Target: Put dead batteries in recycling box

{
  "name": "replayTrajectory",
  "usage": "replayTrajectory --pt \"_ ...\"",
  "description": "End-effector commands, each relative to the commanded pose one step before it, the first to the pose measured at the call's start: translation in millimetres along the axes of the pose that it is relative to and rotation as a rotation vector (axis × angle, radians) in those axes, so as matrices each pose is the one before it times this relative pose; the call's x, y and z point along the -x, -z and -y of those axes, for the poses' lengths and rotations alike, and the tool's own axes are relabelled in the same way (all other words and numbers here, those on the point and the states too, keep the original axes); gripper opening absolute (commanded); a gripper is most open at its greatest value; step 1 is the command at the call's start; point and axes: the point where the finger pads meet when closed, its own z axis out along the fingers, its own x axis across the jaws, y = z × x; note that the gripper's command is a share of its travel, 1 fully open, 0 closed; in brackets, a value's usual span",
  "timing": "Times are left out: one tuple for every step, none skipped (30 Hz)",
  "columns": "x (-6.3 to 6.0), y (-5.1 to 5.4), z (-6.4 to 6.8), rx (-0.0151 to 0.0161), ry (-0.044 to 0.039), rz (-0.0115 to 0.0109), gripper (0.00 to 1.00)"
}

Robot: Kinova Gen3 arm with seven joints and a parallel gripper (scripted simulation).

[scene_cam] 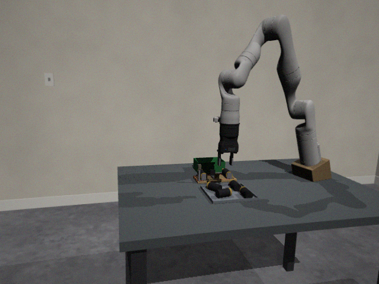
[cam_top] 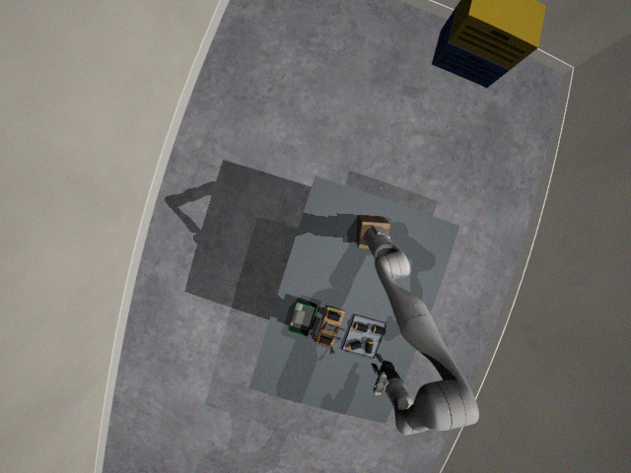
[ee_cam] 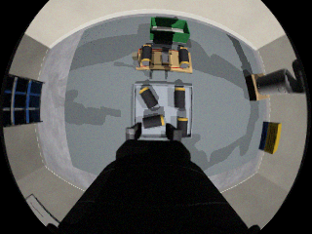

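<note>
My gripper point(cam_top: 377, 362) point(scene_cam: 225, 163) point(ee_cam: 153, 128) is open and empty, pointing down above the near edge of the tray point(cam_top: 364, 336) point(scene_cam: 220, 200) point(ee_cam: 166, 91). Four black batteries with yellow ends lie in the tray: one slanted point(ee_cam: 148, 97), one upright in the wrist view point(ee_cam: 179, 97), one crosswise point(ee_cam: 154, 121) and one point(ee_cam: 182, 123) partly hidden by a finger. The wooden holder point(ee_cam: 156, 60) point(scene_cam: 208, 180) bears two batteries point(ee_cam: 146, 55) point(ee_cam: 183, 56), one at each side. The green recycling box point(cam_top: 292, 326) point(scene_cam: 196, 165) point(ee_cam: 183, 32) stands upright beyond it; no battery shows inside. Whether the bulb is lit cannot be told.
The arm's wooden base block point(cam_top: 364, 238) point(scene_cam: 321, 171) point(ee_cam: 253, 88) stands on the table point(cam_top: 325, 201) point(scene_cam: 159, 213), well away from the tray. A thin post point(scene_cam: 199, 171) rises at the holder's end. A yellow and blue cabinet point(cam_top: 497, 37) stands on the floor.
</note>
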Motion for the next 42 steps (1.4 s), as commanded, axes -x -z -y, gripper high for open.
replayTrajectory --pt "0.53 0.81 -0.35 0.001 -0.00072 0.00184 0.9" --pt "0.0 0.0 0.0 0.0 -0.00287 0.0 0.9" --pt "0.0 0.0 0.0 0.0 -0.00329 0.0 0.9" --pt "0.0 0.0 0.0 0.0 -0.00372 0.0 0.9" --pt "0.0 0.0 0.0 0.0 -0.00417 0.0 0.9" --pt "0.0 0.0 0.0 0.0 -0.00464 0.0 0.9" --pt "0.0 0.0 0.0 0.0 -0.00512 0.0 0.9" --pt "0.0 0.0 0.0 0.0 -0.00561 0.0 0.9" --pt "0.0 0.0 0.0 0.0 -0.00611 0.0 0.9" --pt "0.0 0.0 0.0 0.0 -0.00662 0.0 0.9" --pt "0.0 0.0 0.0 0.0 -0.00713 0.0 0.9" --pt "0.0 0.0 0.0 0.0 -0.00765 0.0 0.9" --pt "0.0 0.0 -0.01 0.0 -0.00817 0.0 0.9" --pt "0.0 0.0 -0.01 0.0 -0.0087 0.00001 0.9" --pt "0.0 0.0 -0.01 0.0 -0.00923 0.00001 0.9" --pt "0.0 0.0 0.0 0.0 -0.00982 0.0 0.9" --pt "0.0 0.0 0.0 0.0 0.0 0.0 0.9" --pt "0.0 0.0 0.0 0.0 0.0 0.0 0.9" --pt "0.0 0.0 0.01 0.0 -0.01037 -0.00001 0.9" --pt "0.0 0.0 0.01 0.0 -0.0109 -0.00001 0.9" --pt "0.0 0.0 0.0 0.0 -0.01142 0.0 0.9" --pt "0.0 0.0 0.0 0.0 -0.01194 0.0 0.9" --pt "0.0 0.0 0.0 0.0 -0.01245 0.0 0.9" --pt "0.0 0.0 -0.01 0.0 -0.01296 0.00001 0.9" --pt "0.0 0.0 -0.01 0.0 -0.01345 0.00001 0.9" --pt "0.0 0.0 0.0 0.0 -0.01399 0.0 0.9" --pt "0.0 0.0 0.01 0.0 -0.01453 -0.00001 0.9" --pt "0.0 0.0 0.01 0.0 -0.015 -0.00001 0.9" --pt "0.0 0.0 0.0 0.0 -0.01545 0.0 0.9" --pt "0.0 0.0 0.0 0.0 -0.01589 0.0 0.9" --pt "0.0 0.0 -0.01 0.0 -0.01631 0.00001 0.9" --pt "0.0 0.0 -0.01 0.0 -0.01675 0.00001 0.9" --pt "0.0 0.0 0.02 -0.00001 -0.01725 -0.00001 0.9" --pt "0.0 0.0 0.0 0.0 0.0 0.0 0.9" --pt "0.0 0.0 0.0 0.0 0.0 0.0 0.9" --pt "0.0 0.0 0.01 0.0 -0.01763 -0.00001 0.9" --pt "0.0 0.0 0.0 0.0 -0.01799 0.0 0.9" --pt "0.0 0.0 -0.01 0.0 -0.01834 0.00001 0.9" --pt "0.0 0.0 -0.02 0.00001 -0.01866 0.00001 0.9" --pt "0.0 0.0 0.01 0.0 -0.01907 -0.00001 0.9" --pt "0.0 0.0 0.01 -0.00001 -0.01939 -0.00001 0.9" --pt "0.0 0.0 0.0 0.0 -0.01966 0.0 0.9"
